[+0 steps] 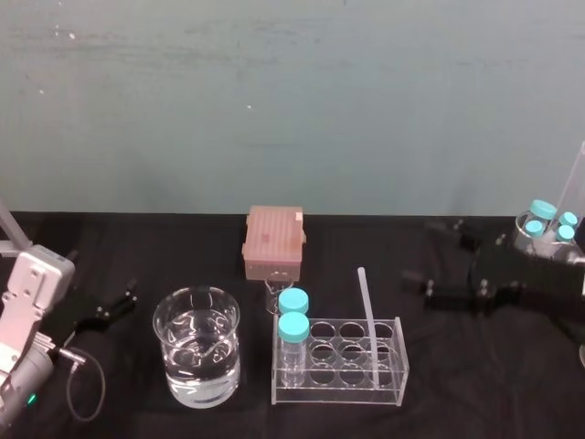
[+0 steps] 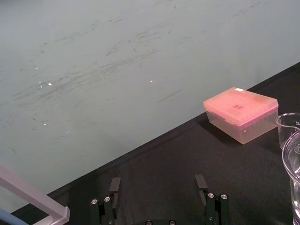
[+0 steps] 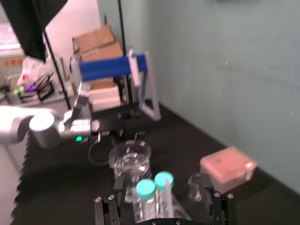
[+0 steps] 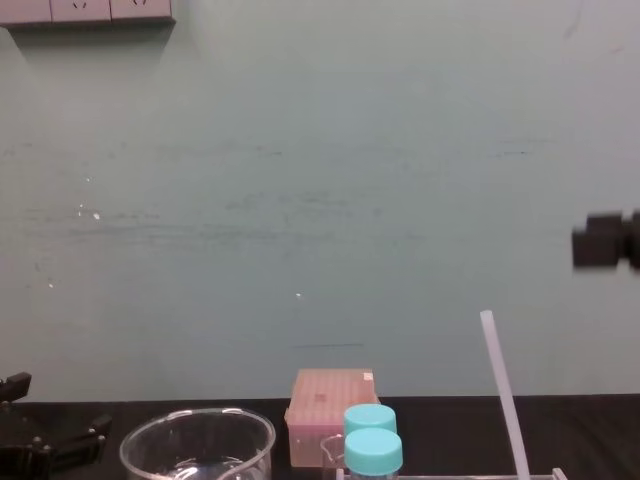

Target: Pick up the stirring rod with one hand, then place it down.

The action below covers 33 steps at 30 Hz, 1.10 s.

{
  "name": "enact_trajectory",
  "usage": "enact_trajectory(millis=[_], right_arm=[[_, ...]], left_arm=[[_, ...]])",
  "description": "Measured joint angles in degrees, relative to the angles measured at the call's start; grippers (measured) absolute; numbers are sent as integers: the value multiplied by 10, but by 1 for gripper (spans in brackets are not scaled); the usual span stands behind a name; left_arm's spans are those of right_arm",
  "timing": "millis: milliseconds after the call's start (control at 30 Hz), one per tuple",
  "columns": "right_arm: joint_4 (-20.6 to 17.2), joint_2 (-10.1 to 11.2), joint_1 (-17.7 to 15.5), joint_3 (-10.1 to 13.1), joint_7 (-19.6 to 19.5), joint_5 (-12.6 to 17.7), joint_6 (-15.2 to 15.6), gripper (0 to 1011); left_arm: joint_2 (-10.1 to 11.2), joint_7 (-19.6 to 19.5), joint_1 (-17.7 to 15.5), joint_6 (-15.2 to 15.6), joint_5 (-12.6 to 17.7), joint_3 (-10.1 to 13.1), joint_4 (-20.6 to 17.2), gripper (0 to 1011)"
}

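The stirring rod (image 1: 368,320) is a thin translucent white stick standing tilted in the clear rack (image 1: 340,382), and it rises well above the rack in the chest view (image 4: 503,395). Two blue-capped vials (image 1: 293,315) stand at the rack's left end. My right gripper (image 1: 420,251) hovers open to the right of the rack, above the table and apart from the rod; its wrist view shows its fingers (image 3: 204,192) spread with the vials (image 3: 146,190) beyond them. My left gripper (image 1: 119,304) rests open at the far left, beside the beaker.
A glass beaker (image 1: 196,346) of water stands left of the rack. A pink lidded box (image 1: 273,242) sits behind it, with a small empty glass (image 1: 274,297) between box and rack. More blue-capped vials (image 1: 548,224) stand at the far right. Black cloth covers the table.
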Motion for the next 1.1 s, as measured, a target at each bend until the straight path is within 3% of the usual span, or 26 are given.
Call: enact_trajectory(millis=[167,500,867,1100], right_arm=[[0,2,8,-29,-7,-18,12,1003],[21,-18,46,-92,-41,-66,27,1003],[38,-45,70,-119,-81,-100,38,1003],[57,-61,77,-129,-83,-115,36,1003]], left_arm=[[0,0,0,0,0,0,0,1005],[0,0,0,0,0,0,0,1005],[0,0,0,0,0,0,0,1005],[0,0,0,0,0,0,0,1005]])
